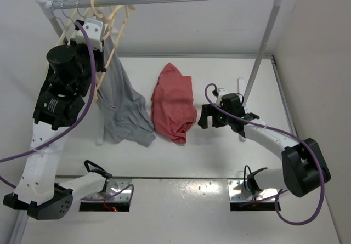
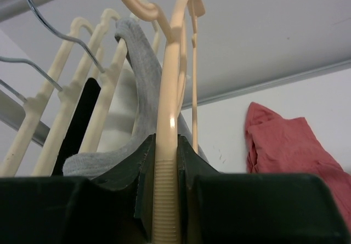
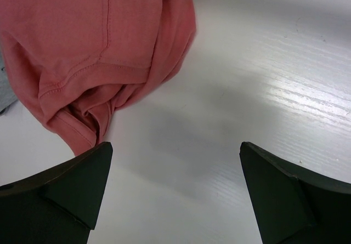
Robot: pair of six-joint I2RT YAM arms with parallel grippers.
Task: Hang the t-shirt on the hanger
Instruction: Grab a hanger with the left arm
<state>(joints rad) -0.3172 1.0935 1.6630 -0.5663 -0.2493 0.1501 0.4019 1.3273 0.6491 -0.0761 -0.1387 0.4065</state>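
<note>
One hanger (image 2: 166, 118) clamped in our left end effector (image 2: 166, 164), right end effector (image 3: 175, 194) wide, t-shirt (image 3: 93, 30) upper left of its view.

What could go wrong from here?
1. Left claw is shut on the hanger, which sits among cream hangers and the grey garment; pulling it away may drag those.
2. T-shirt lies bunched, no neck opening visible; the open right claw may pinch several layers.

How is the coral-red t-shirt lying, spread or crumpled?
Crumpled: the coral-red cotton t-shirt lies bunched in folds on the white table.
</note>
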